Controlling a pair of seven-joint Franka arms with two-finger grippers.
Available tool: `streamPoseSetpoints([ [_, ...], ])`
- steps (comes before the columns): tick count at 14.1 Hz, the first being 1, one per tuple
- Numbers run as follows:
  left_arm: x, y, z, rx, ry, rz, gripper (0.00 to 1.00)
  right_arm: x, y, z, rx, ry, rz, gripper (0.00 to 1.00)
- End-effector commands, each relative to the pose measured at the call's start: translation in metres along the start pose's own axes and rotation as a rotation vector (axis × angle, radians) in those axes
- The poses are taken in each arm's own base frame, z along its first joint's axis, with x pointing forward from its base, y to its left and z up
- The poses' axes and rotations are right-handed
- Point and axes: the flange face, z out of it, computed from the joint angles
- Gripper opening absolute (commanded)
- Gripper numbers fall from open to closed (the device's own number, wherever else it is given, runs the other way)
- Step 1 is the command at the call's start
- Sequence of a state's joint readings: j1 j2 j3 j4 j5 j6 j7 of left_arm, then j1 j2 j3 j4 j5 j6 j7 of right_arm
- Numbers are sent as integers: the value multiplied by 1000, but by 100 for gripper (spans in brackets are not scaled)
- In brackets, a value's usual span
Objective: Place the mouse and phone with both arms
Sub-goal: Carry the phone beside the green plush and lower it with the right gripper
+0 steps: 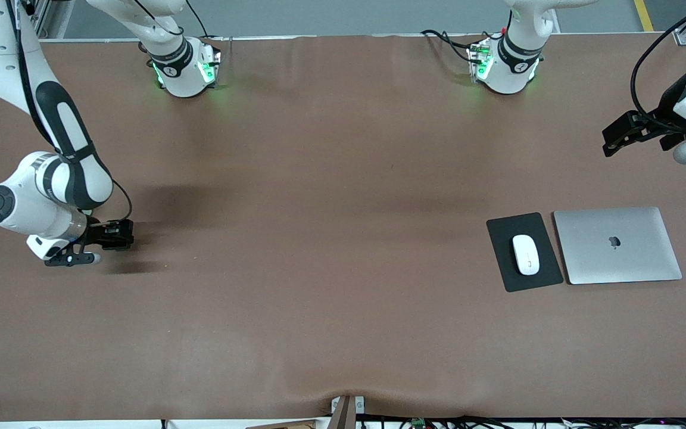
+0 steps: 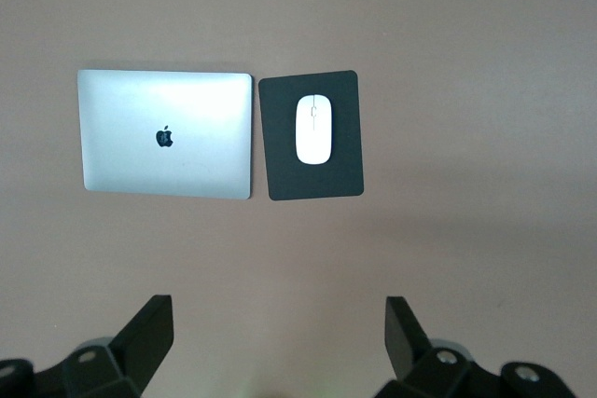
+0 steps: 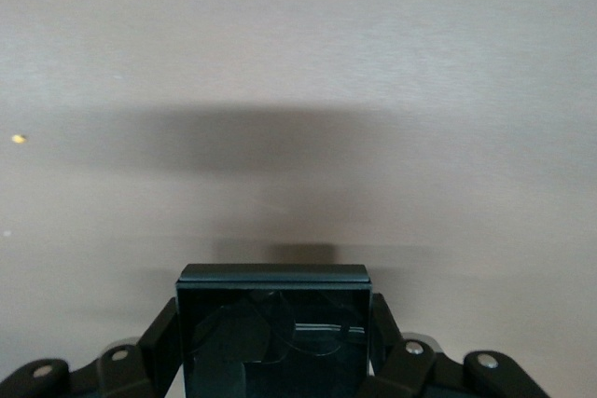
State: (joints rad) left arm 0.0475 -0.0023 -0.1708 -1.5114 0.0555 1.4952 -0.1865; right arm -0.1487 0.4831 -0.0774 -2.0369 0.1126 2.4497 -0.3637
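Mouse (image 1: 525,254) lies on pad (image 1: 501,277); right tool (image 3: 275,361) grips phone (image 3: 273,328).

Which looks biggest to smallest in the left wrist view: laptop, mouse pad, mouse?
1. Closed silver laptop
2. Black mouse pad beside it
3. White mouse lying on the pad

All lie flat on the table, so the order is sure.

Apple logo, dark, on lid of closed silver laptop (image 1: 617,245), centred; same logo seen in left wrist view (image 2: 165,136). No words, numbers or labels readable elsewhere. Small marks on black bands at both arm bases (image 1: 171,70) too small to read.
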Motion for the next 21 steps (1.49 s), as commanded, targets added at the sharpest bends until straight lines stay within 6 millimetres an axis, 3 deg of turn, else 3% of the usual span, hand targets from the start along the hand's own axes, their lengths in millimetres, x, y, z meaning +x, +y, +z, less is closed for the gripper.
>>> streamPoseSetpoints([
  [1,-5,-2,-3,-8,-5,18,100,-15,13,-6,-17,26,-5,0],
  [7,-4,0,-4,-8,5,21,100,-29,38,13,-17,-17,41,0],
  [10,-6,-3,-6,-9,4,18,100,-41,37,25,-9,-39,48,3],
  [11,-6,-3,-6,-9,4,18,100,-43,36,28,-7,-44,47,10],
  [12,-7,-3,-6,-9,6,17,100,-42,35,29,-7,-46,46,39],
  [13,-6,-3,-6,-9,4,18,100,-41,34,28,-8,-45,42,90],
  [14,-6,-3,-6,-9,4,18,100,-40,33,26,-8,-43,41,100],
  [17,-6,-3,-6,-9,4,16,100,-29,31,13,-15,-22,34,100],
  [21,-6,-3,-6,-10,4,16,100,-4,-17,-18,-29,20,-19,100],
])
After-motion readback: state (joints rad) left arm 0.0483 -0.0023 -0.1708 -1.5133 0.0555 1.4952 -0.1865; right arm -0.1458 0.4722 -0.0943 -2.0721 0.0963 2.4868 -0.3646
